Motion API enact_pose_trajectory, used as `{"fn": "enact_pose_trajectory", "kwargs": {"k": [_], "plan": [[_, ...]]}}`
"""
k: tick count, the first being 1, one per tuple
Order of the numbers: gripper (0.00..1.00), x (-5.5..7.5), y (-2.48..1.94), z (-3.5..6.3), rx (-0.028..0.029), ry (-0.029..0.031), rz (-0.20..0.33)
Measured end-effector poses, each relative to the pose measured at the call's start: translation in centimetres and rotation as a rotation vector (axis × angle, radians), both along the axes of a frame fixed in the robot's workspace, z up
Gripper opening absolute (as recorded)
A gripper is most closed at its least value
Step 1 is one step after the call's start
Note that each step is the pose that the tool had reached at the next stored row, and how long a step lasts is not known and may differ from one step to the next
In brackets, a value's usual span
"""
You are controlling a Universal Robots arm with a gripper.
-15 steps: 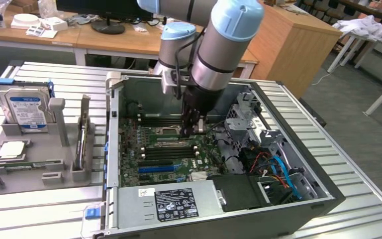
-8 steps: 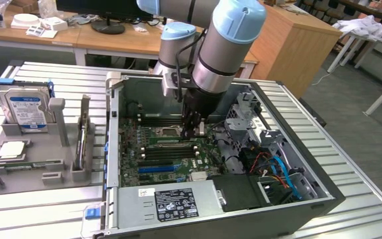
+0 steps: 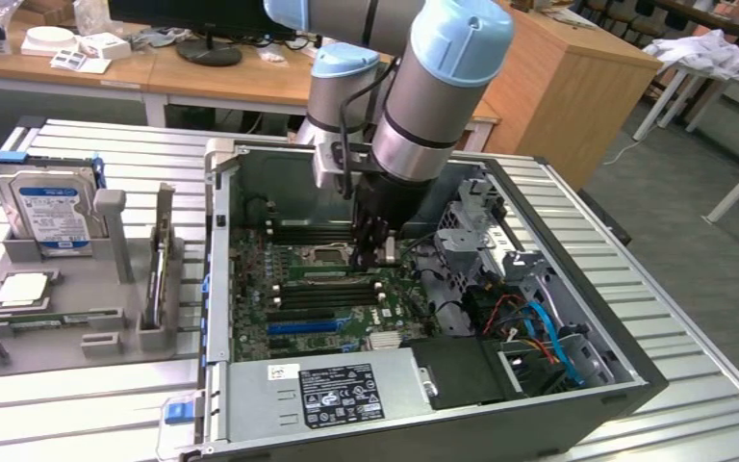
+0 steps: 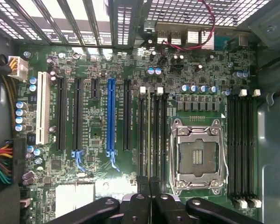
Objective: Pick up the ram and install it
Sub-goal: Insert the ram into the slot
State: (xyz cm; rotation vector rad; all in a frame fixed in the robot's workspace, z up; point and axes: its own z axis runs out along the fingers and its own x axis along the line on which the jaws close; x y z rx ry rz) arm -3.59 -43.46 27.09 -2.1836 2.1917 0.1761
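Note:
The ram (image 3: pixel 338 272) is a thin green strip held edge-up between my gripper's fingers, above the memory slots just in front of the empty processor socket (image 3: pixel 324 255), inside the open computer case (image 3: pixel 222 289). In the wrist view the ram (image 4: pixel 150 135) runs between two white clips, beside the socket (image 4: pixel 198 156). My gripper (image 3: pixel 376 258) reaches straight down into the case over one end of those slots. Its black fingers are shut on the ram, and in the wrist view the ram runs on between them past the tips.
A grey fixture (image 3: pixel 68 342) at the exterior view's left holds a hard drive (image 3: pixel 46 207), a square silver processor (image 3: pixel 26 289) and an upright card (image 3: pixel 162 279). Around the gripper are a drive cage (image 3: pixel 472 231), blue and orange cables (image 3: pixel 537 332) and the power supply (image 3: pixel 331 390).

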Motion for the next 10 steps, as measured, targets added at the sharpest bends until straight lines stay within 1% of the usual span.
{"fn": "enact_pose_trajectory", "kwargs": {"k": [10], "plan": [[0.12, 0.00, 0.00, -0.96, 0.0001, -0.0004, 0.000]]}}
